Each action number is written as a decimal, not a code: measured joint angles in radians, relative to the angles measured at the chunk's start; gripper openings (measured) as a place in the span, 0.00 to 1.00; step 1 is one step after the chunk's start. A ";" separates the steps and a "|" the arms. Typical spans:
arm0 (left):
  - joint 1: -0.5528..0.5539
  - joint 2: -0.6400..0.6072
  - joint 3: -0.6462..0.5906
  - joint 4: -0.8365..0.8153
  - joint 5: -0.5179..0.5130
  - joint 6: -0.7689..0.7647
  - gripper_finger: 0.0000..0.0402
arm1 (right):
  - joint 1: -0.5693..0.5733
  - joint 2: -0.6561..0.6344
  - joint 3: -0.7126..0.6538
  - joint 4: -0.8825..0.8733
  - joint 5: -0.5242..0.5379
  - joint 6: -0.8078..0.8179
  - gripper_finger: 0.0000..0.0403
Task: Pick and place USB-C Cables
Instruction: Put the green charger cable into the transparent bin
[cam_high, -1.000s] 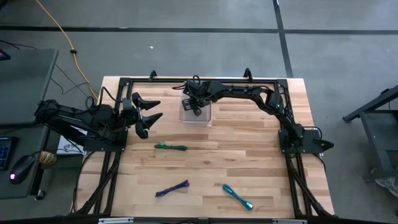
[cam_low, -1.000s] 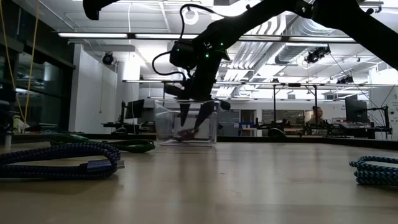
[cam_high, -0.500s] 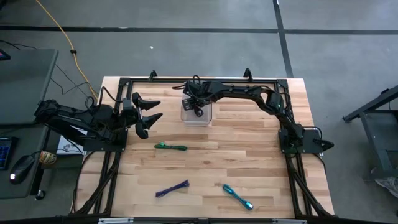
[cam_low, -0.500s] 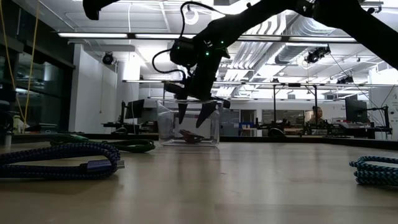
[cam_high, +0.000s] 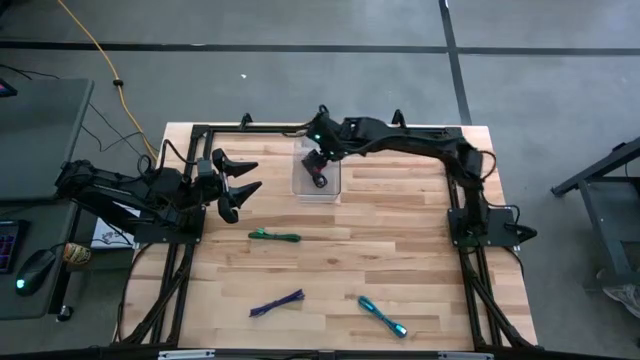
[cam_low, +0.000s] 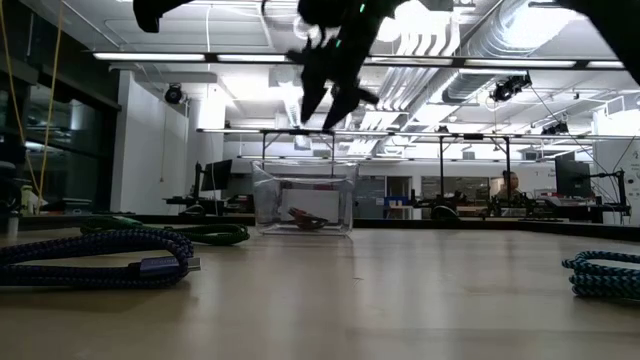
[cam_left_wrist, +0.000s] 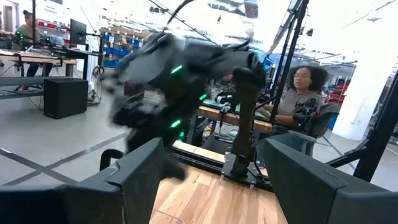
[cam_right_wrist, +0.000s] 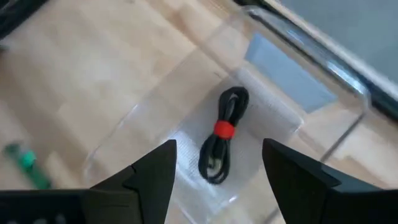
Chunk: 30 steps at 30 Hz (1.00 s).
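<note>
A pale wooden worktop (cam_high: 400, 260) stands on a grey floor (cam_high: 300, 80) crossed by dark lines. A clear plastic box (cam_high: 316, 180) sits toward the worktop's far edge. A long yellow cord (cam_high: 95, 50) trails over the floor at far left. A computer mouse (cam_high: 35, 270) lies on a side desk (cam_high: 40, 130) to the left. A seated person (cam_left_wrist: 301, 93) shows in the room beyond.
</note>
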<state>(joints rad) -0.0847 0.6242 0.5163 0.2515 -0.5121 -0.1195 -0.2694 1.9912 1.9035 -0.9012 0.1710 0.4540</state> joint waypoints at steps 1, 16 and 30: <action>0.000 0.000 0.000 0.000 0.000 0.000 0.64 | 0.013 -0.031 -0.014 -0.018 0.005 -0.027 0.57; 0.000 0.000 0.000 -0.001 0.000 -0.008 0.64 | 0.237 -0.749 -0.769 0.405 0.092 0.074 0.57; 0.000 0.000 0.000 0.000 0.001 -0.062 0.64 | 0.332 -1.092 -1.169 1.116 -0.054 -0.231 0.57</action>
<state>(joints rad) -0.0849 0.6243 0.5163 0.2516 -0.5114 -0.1814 0.0625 0.8989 0.7347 0.2150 0.1168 0.2233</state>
